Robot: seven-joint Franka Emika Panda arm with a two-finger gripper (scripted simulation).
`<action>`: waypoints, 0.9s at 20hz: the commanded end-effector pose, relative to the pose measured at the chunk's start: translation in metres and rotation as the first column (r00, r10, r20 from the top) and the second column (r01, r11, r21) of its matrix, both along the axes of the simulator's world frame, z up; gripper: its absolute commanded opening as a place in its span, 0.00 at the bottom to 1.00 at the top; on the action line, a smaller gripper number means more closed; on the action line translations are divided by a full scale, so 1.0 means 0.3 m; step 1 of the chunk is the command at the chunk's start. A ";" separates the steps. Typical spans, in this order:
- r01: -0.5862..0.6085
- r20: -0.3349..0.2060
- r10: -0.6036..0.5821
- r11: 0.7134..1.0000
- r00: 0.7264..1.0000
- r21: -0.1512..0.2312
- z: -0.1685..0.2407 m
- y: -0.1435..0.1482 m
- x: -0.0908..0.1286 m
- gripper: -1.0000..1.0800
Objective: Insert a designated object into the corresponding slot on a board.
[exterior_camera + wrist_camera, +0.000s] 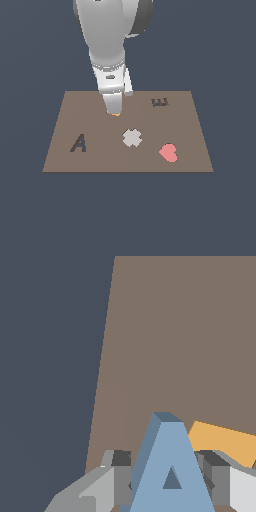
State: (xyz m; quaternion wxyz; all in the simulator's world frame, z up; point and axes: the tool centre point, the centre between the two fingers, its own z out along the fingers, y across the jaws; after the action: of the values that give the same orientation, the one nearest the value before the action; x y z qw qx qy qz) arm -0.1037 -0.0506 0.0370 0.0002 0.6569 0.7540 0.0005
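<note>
You have one board [65, 150] here, a flat brown panel, and it carries two dark letter-shaped recesses. One is the A-shaped slot [78, 143] toward the exterior view's left. The other is an E-shaped recess [160, 102] near the far edge toward the exterior view's right. These two letters are the only readable characters; no brand or label shows.

Loose shapes on the board count three in all. You see one pale grey cross [132, 138] near the middle and one pink heart [168, 152] beside it toward the exterior view's right. One orange square [222, 442] also peeks out at the end effector's tip in the exterior view.

There is one light-blue A block [170, 471]. In the wrist view your end effector [171, 478] has a finger [118, 481] on each side of that block, closed against it. It sits low over the far-centre part of the board, well apart from the slot, with the orange square just behind the block.
</note>
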 end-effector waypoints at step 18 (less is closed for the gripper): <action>-0.584 0.001 0.584 0.812 0.812 -0.001 0.006 -0.259 0.178 0.00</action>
State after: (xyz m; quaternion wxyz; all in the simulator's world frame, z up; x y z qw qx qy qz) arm -0.0563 -0.1235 0.0386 0.0007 0.4180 0.9085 0.0006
